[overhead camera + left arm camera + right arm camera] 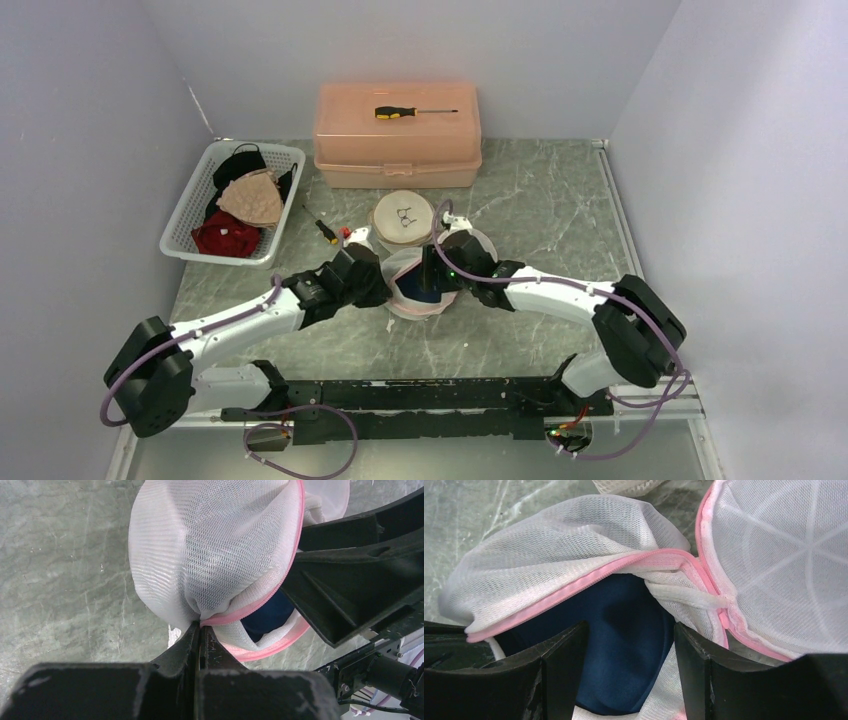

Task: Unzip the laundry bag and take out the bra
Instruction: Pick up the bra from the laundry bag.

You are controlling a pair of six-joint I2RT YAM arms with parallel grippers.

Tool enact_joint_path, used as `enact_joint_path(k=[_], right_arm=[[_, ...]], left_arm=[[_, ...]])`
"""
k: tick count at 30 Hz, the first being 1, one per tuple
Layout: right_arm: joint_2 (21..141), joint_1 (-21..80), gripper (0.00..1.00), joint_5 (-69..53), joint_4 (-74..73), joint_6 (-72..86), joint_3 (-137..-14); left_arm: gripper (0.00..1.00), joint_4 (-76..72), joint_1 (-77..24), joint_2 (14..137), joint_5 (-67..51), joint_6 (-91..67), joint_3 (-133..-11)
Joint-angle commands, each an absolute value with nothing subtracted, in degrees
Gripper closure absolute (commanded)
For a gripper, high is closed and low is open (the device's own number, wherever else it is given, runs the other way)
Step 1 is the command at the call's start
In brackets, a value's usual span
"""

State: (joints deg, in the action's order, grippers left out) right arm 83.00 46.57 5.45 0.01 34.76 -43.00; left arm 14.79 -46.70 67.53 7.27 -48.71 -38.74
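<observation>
Plastic lattice forms the white basket at the upper left of the top view, heaped with soft cupped garments in black, beige and red. Right of it, at the frame's middle, the left gripper is clenched flat. Its black fingers pinch a fold of the laundry bag right where the pink zipper tape meets the mesh. The bag is a domed pouch of fine, wavy white netting, lying on the veined grey-green table, and its zipper gapes. In the opening sits the bra, smooth matte navy, inside the bag. The right gripper stands released, its blocky fingers apart on either side of the navy fabric. Toward the top centre, a rounded peach plastic box carries a yellow-handled screwdriver.
</observation>
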Motion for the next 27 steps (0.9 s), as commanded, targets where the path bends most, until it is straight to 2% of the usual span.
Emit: enact_joint_path(k=[1, 8, 13, 17, 27], right_arm=[[85.6, 46.3, 0.33, 4.7, 0.3, 35.9, -44.4], [87.1, 45.2, 0.28, 0.4, -0.2, 37.3, -44.0], [86.2, 43.5, 0.34, -7.6, 8.5, 40.4, -39.9], [84.2, 42.7, 0.46, -10.7, 12.9, 41.3, -37.3], [79.7, 41.0, 0.88, -14.8, 15.4, 42.1, -35.7]], left_arm=[[0.97, 13.0, -46.7, 68.1, 6.1, -48.0, -39.6], [0.97, 12.8, -46.7, 67.8, 6.3, -48.3, -38.8], [0.97, 12.3, -46.7, 68.1, 6.0, -48.9, -37.9], [0.97, 12.0, -46.7, 68.0, 5.7, -49.3, -37.1], [0.97, 12.6, -46.7, 67.6, 6.3, -49.2, -37.5]])
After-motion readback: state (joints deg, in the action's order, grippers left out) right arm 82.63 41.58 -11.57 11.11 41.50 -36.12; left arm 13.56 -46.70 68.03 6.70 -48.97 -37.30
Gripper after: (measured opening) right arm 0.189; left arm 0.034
